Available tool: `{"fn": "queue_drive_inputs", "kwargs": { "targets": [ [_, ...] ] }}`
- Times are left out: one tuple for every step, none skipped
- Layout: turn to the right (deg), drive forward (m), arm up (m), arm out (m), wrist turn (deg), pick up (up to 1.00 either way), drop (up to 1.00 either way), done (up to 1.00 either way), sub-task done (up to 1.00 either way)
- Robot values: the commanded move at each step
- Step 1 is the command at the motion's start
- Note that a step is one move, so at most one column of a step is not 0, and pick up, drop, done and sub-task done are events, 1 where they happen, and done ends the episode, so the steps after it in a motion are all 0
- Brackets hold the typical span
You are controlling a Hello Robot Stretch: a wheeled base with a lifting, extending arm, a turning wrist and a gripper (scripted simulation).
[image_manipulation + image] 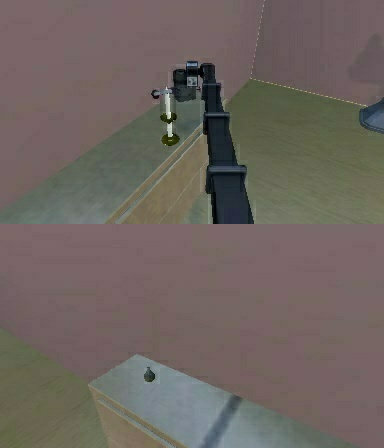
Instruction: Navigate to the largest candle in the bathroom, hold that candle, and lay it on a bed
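Arm (222, 150) stretches along the counter (110, 175), gripper (167, 90) by the top of an upright candle (170, 106) just below-left; whether it holds anything cannot be told.

One grey-topped counter (170, 406), one small dark knob (149, 375) and one white candle (170, 105).

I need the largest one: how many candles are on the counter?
1, it seems: a candle near the tool in the arm side view. The arm may hide others.
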Motion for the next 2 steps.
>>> {"fn": "queue_drive_inputs", "kwargs": {
  "targets": [
    [0.0,0.0,0.0,0.0,0.0,1.0,0.0,0.0,0.0],
    [0.0,0.0,0.1,0.0,0.0,0.0,0.0,0.0,0.0]
  ]
}}
